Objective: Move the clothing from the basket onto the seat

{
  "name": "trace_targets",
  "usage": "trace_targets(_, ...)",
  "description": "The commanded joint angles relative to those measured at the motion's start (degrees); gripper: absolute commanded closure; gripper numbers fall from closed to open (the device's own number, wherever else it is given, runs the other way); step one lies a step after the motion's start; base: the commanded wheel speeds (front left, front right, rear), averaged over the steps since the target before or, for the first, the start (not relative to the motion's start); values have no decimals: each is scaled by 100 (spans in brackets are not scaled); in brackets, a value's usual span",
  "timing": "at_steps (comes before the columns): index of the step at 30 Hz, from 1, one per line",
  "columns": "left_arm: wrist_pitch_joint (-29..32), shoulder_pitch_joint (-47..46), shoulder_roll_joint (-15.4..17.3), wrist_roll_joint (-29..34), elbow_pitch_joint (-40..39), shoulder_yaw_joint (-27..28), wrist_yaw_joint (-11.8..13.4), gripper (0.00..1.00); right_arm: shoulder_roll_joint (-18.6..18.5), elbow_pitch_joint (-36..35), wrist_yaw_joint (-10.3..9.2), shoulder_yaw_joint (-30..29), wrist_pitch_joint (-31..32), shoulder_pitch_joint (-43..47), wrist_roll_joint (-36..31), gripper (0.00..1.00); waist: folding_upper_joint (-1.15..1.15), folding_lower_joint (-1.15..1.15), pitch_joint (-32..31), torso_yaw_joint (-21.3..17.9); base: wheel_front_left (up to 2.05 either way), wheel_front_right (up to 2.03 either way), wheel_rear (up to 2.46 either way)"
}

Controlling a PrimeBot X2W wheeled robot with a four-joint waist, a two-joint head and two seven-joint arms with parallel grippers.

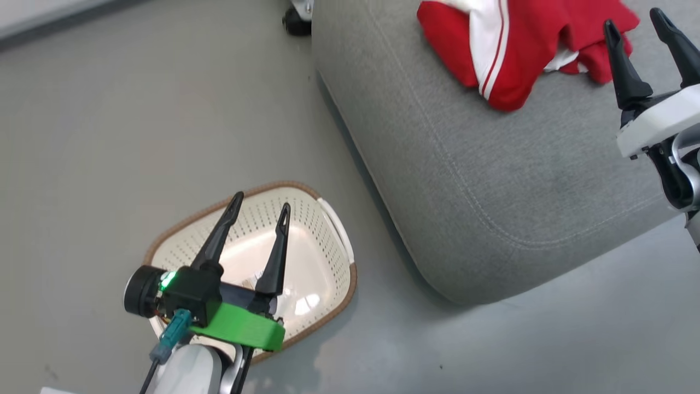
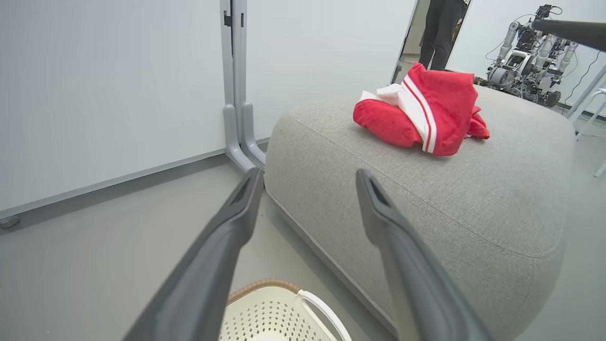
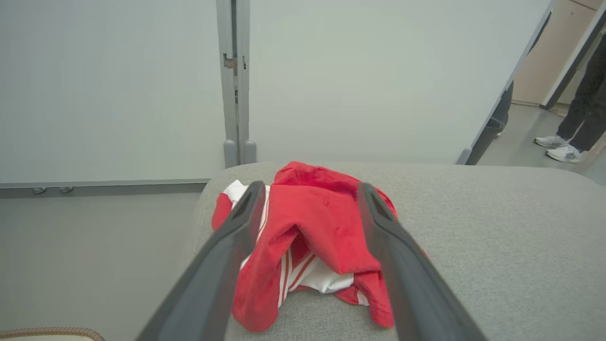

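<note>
On seat (image 1: 492, 191), clear of edge: clothing (image 1: 514, 49) heaped; right pincer (image 1: 633, 19) wide, empty (left pincer (image 1: 261, 201) likewise, over basket (image 1: 324, 247)).

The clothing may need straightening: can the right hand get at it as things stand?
Probably yes: the right hand is open, fingers aimed at the clothing on the seat, nothing between them.

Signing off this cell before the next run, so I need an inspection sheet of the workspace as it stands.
Surface: smooth grey floor, no spills seen.
Job's things: red-and-white soft clothing heaped on large grey fabric seat; cream perforated plastic basket on floor, no clothing seen inside.
Clutter: nothing seen.
End effectors: left end effector open above basket; right end effector open beside clothing, holding nothing.
Cables: dark cable with teal connector at left wrist.
Surroundings: white partition walls, a person's legs, another robot.
</note>
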Motion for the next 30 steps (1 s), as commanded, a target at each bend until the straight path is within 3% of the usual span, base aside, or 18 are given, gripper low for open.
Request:
trace_targets(1, 6, 145, -38, -75, -12, 48, 3, 0, -56, -197, -10, -91, -1, 191, -63, 0, 0, 0, -812, -68, 0, 0, 0)
trace_targets(9, 6, 621, -94, -480, -106, 326, 31, 0, -116, -1675, -10, -503, -1, 1149, -531, 0, 0, 0, -1526, 194, 0, 0, 0)
trace_targets(15, 6, 838, -97, -589, -185, 546, 154, 0, 151, -2564, -9, -917, -1, 2043, -1108, 0, 0, 0, -1777, 521, 0, 0, 0)
trace_targets(22, 6, 1005, -92, -541, -180, 925, 220, 0, 1000, -3346, -10, -1663, -1, 3182, -1561, 0, 0, 0, -2033, 1073, 0, 0, 0)
trace_targets(30, 6, 1270, -95, -642, -103, 1149, 385, 0, 1795, -3819, -8, -1989, -1, 4343, -2000, 0, 0, 0, -2219, 1566, 0, 0, 0)
